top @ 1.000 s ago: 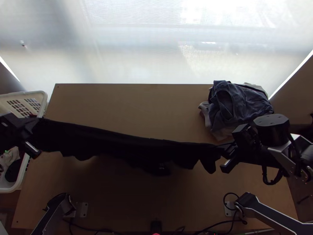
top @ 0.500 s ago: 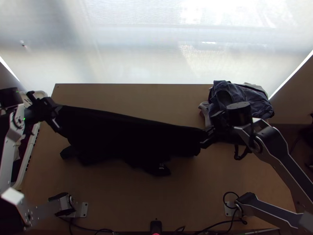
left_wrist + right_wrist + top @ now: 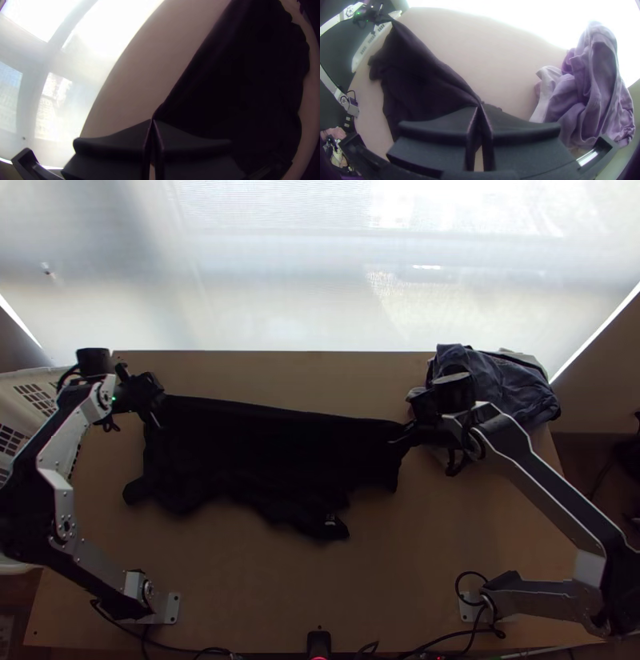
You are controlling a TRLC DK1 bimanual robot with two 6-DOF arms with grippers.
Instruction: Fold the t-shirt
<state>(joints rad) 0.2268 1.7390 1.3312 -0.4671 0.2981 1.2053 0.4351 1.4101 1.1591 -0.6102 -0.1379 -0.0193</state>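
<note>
The black t-shirt hangs between the two grippers in the top view, its far edge drawn out fairly straight and its lower part bunched on the table. My left gripper is at the shirt's far left corner, and my right gripper at its far right corner. In the left wrist view my left gripper is shut on a corner of the shirt. The right wrist view has my right gripper shut on the other corner of the shirt.
A pile of blue-grey and pale clothes lies at the table's far right, close beside my right gripper. At the left edge stands a white basket, partly under the left arm. Bare wood of the table shows nearer the arms' bases.
Both grippers have come inward with the shirt's corners and moved toward the table's far side. The shirt, stretched into a long band one second ago, is less taut, with its lower part gathered on the table.
</note>
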